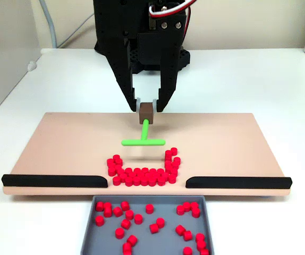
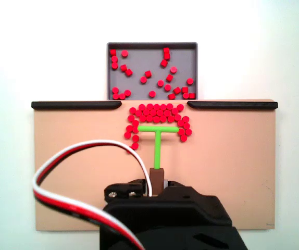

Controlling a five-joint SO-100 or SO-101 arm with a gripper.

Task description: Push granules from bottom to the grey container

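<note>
Facing the arm in one fixed view, the camera shows a white bench carrying a tan board across the middle of the frame. The black pincer comes down from the top centre, its two fingers closed on a small brown block that forms the handle of a green T-shaped pusher. The pusher's crossbar lies level, just below the centre of the frame. Below it, the granules form a U-shaped cluster on the board, with short arms rising on the left and right and a thick row along the bottom. That row sits in the gap between two black strips, one at the left and one at the right, along the board's lower edge. The grey container sits at the bottom centre, just beyond the gap, with more red pellets scattered inside.

Looking down from behind the arm, another fixed view puts the grey container at the top centre, pellets spread across its floor. The granules crowd against the board's upper edge between the strips and curl down around both ends of the pusher's crossbar. The arm's black body fills the bottom, with a red, white and black cable looping at the lower left.
</note>
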